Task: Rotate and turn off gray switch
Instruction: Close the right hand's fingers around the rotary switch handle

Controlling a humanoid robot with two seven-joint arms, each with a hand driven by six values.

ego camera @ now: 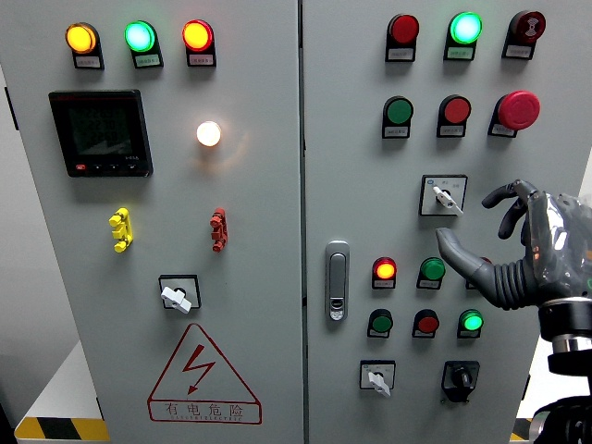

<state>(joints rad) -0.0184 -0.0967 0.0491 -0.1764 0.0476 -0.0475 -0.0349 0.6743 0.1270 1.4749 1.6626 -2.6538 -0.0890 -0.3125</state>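
One robot hand, the right hand (518, 245), hovers at the panel's 3 o'clock edge, fingers spread and loosely curved, holding nothing. The gray switch (444, 195) sits just beside it at 10 o'clock, untouched, with bare panel (351, 185) around its plate.

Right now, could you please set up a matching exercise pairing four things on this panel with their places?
Things:
1. gray switch
2. right hand
3. door handle
4. warning triangle

Places:
A. lower middle of the left door
B. just right of the seam between the doors
C. upper middle of the right door, in a square plate
D. right edge of the picture, fingers spread, holding nothing

Pairs: 1-C, 2-D, 3-B, 4-A
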